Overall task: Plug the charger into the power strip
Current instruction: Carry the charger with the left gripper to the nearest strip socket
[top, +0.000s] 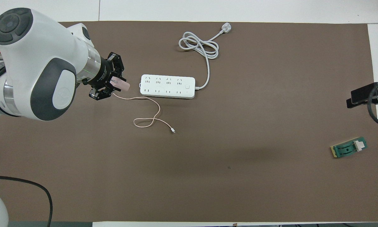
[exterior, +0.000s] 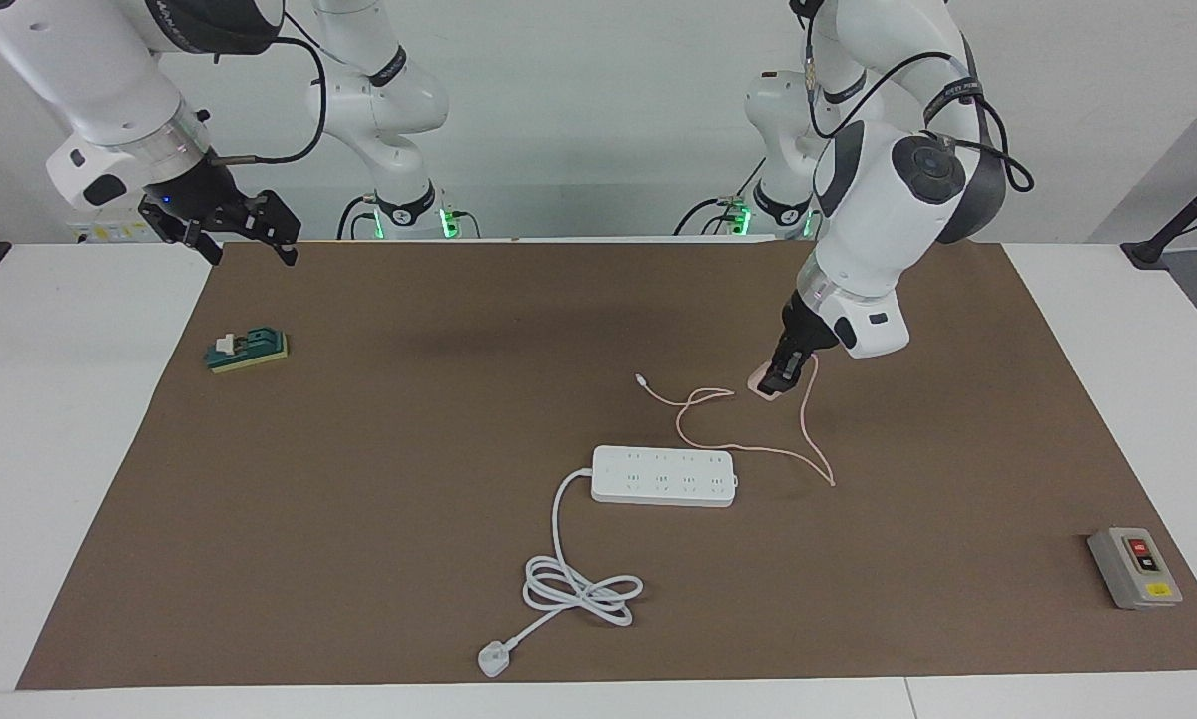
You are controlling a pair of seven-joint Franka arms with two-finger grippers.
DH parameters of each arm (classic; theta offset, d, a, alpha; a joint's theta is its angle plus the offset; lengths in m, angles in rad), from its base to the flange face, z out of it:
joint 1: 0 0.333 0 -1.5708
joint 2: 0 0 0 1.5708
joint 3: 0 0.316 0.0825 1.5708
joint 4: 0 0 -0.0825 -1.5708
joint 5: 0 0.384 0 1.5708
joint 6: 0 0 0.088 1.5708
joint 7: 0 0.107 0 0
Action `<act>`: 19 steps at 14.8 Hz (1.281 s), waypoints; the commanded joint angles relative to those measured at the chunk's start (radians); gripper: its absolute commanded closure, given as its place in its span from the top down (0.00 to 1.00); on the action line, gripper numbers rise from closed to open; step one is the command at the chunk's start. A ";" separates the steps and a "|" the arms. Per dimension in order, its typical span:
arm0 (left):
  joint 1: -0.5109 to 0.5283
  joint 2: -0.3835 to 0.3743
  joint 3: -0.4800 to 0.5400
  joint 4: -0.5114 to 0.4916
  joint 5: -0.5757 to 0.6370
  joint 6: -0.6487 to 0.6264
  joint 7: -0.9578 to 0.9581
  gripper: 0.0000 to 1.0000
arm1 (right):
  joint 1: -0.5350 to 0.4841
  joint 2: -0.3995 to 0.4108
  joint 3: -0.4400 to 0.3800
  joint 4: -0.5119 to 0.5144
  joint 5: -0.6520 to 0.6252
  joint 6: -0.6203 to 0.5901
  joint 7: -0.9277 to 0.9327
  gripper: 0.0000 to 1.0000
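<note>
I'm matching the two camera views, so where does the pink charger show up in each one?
Facing view: the charger sits right of centre, held in the left gripper, above the power strip.
Overhead view: the charger sits left of centre, beside the power strip's short end.
Shared landmark: the power strip.

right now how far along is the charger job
Done: the left gripper is shut on the charger. In hand: it holds the charger off the mat, its cable trailing. Left: no prongs are in the power strip yet. The right gripper waits open.
</note>
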 commanded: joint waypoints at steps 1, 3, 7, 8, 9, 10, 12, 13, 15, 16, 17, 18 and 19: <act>0.012 0.019 -0.002 0.010 0.004 0.039 -0.098 0.00 | 0.010 -0.006 -0.006 0.001 -0.024 -0.013 -0.025 1.00; 0.012 0.043 -0.002 0.013 0.003 0.048 -0.153 0.00 | 0.001 -0.003 -0.014 0.006 -0.023 -0.007 -0.033 1.00; -0.003 0.097 -0.004 0.016 -0.005 0.102 -0.303 0.00 | -0.033 -0.006 -0.008 0.006 -0.026 -0.002 -0.042 1.00; -0.007 0.111 -0.004 0.017 0.003 0.104 -0.336 0.00 | -0.036 -0.004 -0.019 0.003 -0.026 0.017 -0.060 1.00; -0.013 0.123 -0.004 0.017 0.004 0.104 -0.360 0.00 | -0.037 -0.006 -0.038 -0.006 -0.026 0.040 -0.091 1.00; -0.032 0.132 -0.004 0.017 0.010 0.102 -0.388 0.00 | -0.037 -0.007 -0.042 -0.025 -0.026 0.059 -0.103 1.00; -0.045 0.149 -0.005 0.023 0.088 0.102 -0.470 0.00 | -0.036 -0.007 -0.040 -0.049 -0.026 0.086 -0.102 1.00; -0.049 0.160 -0.005 0.028 0.107 0.095 -0.500 0.00 | -0.034 -0.007 -0.040 -0.052 -0.026 0.085 -0.102 1.00; -0.060 0.172 -0.004 0.053 0.110 0.088 -0.515 0.00 | -0.034 -0.008 -0.036 -0.049 -0.026 0.082 -0.096 1.00; -0.060 0.180 -0.004 0.054 0.112 0.081 -0.518 0.00 | -0.034 -0.007 -0.034 -0.048 -0.024 0.079 -0.088 1.00; -0.063 0.182 -0.004 0.054 0.112 0.076 -0.521 0.00 | -0.031 -0.006 -0.032 -0.045 -0.023 0.071 -0.085 1.00; -0.063 0.182 -0.004 0.054 0.122 0.075 -0.525 0.00 | -0.028 -0.006 -0.032 -0.043 -0.023 0.055 -0.085 1.00; -0.065 0.186 -0.004 0.056 0.151 0.073 -0.534 0.00 | -0.028 -0.007 -0.032 -0.043 -0.023 0.053 -0.085 1.00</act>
